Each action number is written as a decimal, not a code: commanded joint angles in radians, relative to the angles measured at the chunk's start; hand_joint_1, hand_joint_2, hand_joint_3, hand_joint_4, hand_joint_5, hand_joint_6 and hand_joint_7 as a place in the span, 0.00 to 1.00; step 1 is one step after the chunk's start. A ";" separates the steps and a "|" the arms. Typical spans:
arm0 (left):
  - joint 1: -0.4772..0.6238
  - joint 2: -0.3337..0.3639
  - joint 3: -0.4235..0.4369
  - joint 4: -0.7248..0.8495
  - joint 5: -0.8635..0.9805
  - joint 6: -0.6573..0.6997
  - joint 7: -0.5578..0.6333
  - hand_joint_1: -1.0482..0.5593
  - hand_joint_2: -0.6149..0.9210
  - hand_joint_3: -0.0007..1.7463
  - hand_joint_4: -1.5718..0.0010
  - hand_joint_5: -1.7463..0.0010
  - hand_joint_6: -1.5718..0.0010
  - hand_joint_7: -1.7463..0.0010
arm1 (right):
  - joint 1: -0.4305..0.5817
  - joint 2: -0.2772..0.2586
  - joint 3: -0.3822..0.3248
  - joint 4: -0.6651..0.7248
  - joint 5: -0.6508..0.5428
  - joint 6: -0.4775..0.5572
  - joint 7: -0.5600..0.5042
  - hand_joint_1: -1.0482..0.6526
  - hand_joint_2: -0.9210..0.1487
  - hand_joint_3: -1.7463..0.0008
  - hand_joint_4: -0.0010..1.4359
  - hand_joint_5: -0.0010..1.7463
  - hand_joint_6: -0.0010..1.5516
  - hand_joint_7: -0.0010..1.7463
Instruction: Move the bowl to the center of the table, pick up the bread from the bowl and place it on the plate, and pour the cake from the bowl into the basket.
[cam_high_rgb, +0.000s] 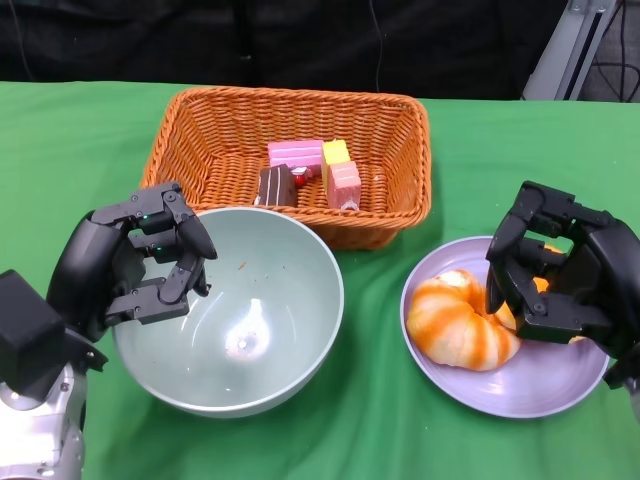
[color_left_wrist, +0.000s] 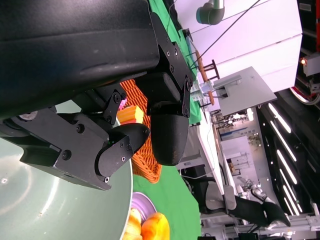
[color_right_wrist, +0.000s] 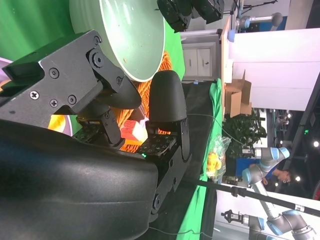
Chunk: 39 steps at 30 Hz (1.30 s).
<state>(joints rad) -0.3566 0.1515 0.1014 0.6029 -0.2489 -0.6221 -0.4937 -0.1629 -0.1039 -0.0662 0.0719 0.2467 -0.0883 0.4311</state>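
The pale green bowl (cam_high_rgb: 270, 300) (color_left_wrist: 60, 205) stands upright and empty at the table's middle left. My left hand (cam_high_rgb: 135, 265) (color_left_wrist: 125, 125) hangs over its left rim with curled fingers. A gap shows between fingers and thumb, with nothing clamped. The striped orange bread (cam_high_rgb: 460, 320) (color_left_wrist: 150, 225) lies on the lavender plate (cam_high_rgb: 560, 385). My right hand (cam_high_rgb: 560, 275) (color_right_wrist: 125, 115) hovers over the plate's right side, beside the bread, holding nothing. Several cake pieces (cam_high_rgb: 310, 170) (color_right_wrist: 131, 131) lie in the orange wicker basket (cam_high_rgb: 290, 97).
The basket stands just behind the bowl and nearly touches its far rim. Plate and bowl sit side by side with a strip of green cloth (cam_high_rgb: 375, 400) between them. A dark backdrop runs past the table's far edge.
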 joint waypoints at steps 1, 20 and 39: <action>0.018 0.025 0.007 -0.039 0.017 0.031 0.013 0.62 0.74 0.69 0.47 0.01 0.52 0.13 | 0.007 -0.025 -0.002 -0.026 0.001 0.006 0.002 0.58 0.38 0.26 0.57 1.00 0.43 0.90; 0.011 0.036 0.061 -0.068 -0.023 0.096 0.013 0.60 0.75 0.67 0.48 0.00 0.53 0.14 | -0.002 -0.035 -0.051 -0.041 0.041 0.038 -0.025 0.58 0.41 0.24 0.56 1.00 0.44 0.90; -0.003 0.047 0.121 -0.046 -0.053 0.134 0.005 0.61 0.76 0.65 0.49 0.00 0.53 0.15 | 0.001 -0.045 -0.108 -0.050 0.076 0.066 -0.048 0.58 0.36 0.28 0.57 1.00 0.44 0.90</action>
<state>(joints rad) -0.3469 0.1843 0.2104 0.5506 -0.2955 -0.4858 -0.4882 -0.1626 -0.1299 -0.1537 0.0285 0.3135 -0.0078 0.3871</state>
